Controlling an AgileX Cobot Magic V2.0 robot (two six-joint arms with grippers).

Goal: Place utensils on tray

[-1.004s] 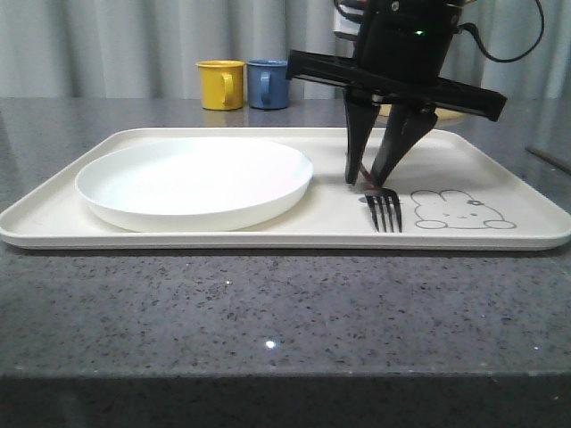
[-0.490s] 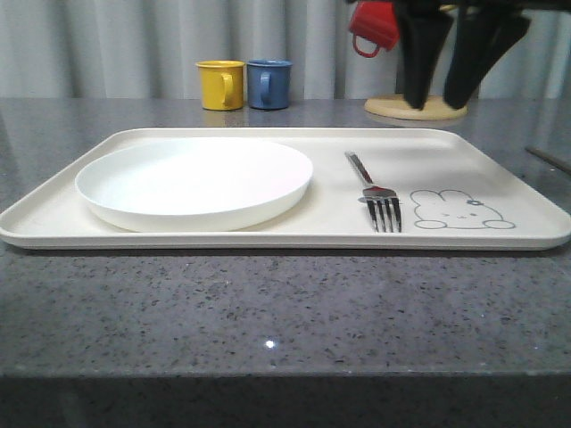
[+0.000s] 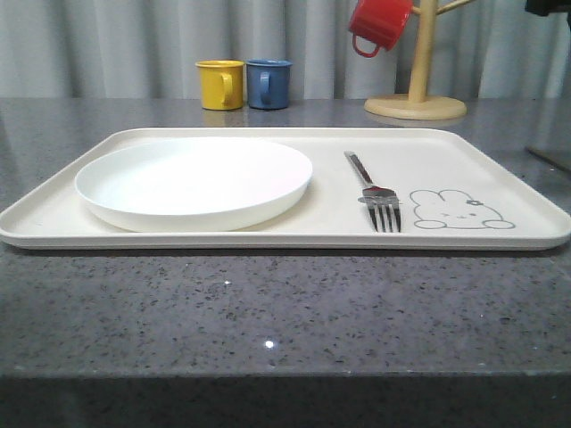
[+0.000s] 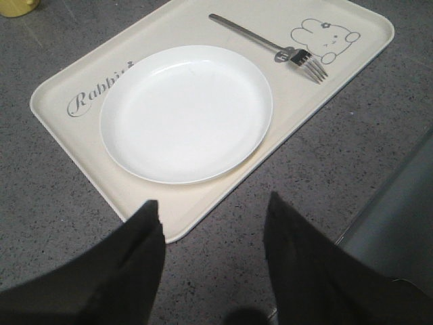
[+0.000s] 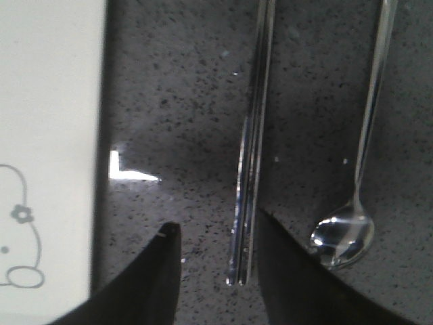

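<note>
The cream tray [image 3: 268,239] holds the white plate [image 3: 196,178] on its left half. The silver fork [image 3: 379,201] lies on the tray beside the rabbit drawing, tines toward the front. My left gripper [image 4: 213,211] hangs open and empty over the table just off a tray [image 4: 203,203] corner, with the plate [image 4: 186,112] and fork [image 4: 270,47] beyond it. My right gripper [image 5: 216,223] is open above the bare table beside the tray [image 5: 47,101]. The metal chopsticks [image 5: 250,156] lie between its fingertips, close to one finger. The spoon [image 5: 362,156] lies parallel just outside.
A yellow cup [image 3: 220,84] and a blue cup [image 3: 268,83] stand behind the tray. A red cup [image 3: 379,22] hangs on a wooden stand [image 3: 417,105] at the back right. Grey speckled table surrounds the tray.
My right gripper, which stood at the fork handle on the tray, has risen and moved off to the right out of the front view. The fork stays where it lay.
</note>
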